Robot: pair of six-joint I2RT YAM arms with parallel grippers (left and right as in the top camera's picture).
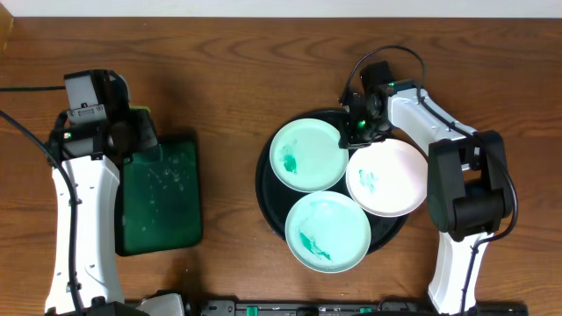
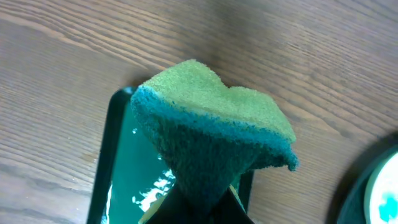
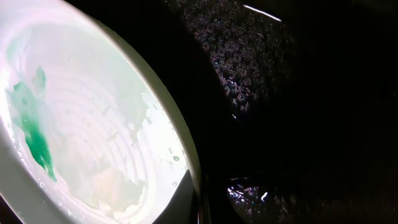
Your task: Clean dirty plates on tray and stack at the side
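Three plates lie on the black tray (image 1: 262, 189): a mint plate (image 1: 306, 155) at the upper left, a white plate (image 1: 391, 180) at the right, and a second mint plate (image 1: 327, 231) in front. All carry green smears. My right gripper (image 1: 360, 130) sits where the upper mint plate and the white plate meet. In the right wrist view it (image 3: 202, 202) is shut on the rim of a pale smeared plate (image 3: 93, 124); I cannot tell which one. My left gripper (image 2: 202, 208) is shut on a green sponge (image 2: 211, 137).
A rectangular dark green tray (image 1: 162, 197), wet inside, lies at the left under the sponge, also seen as the green tray (image 2: 124, 168) from the left wrist. Bare wooden table (image 1: 228, 79) surrounds both trays.
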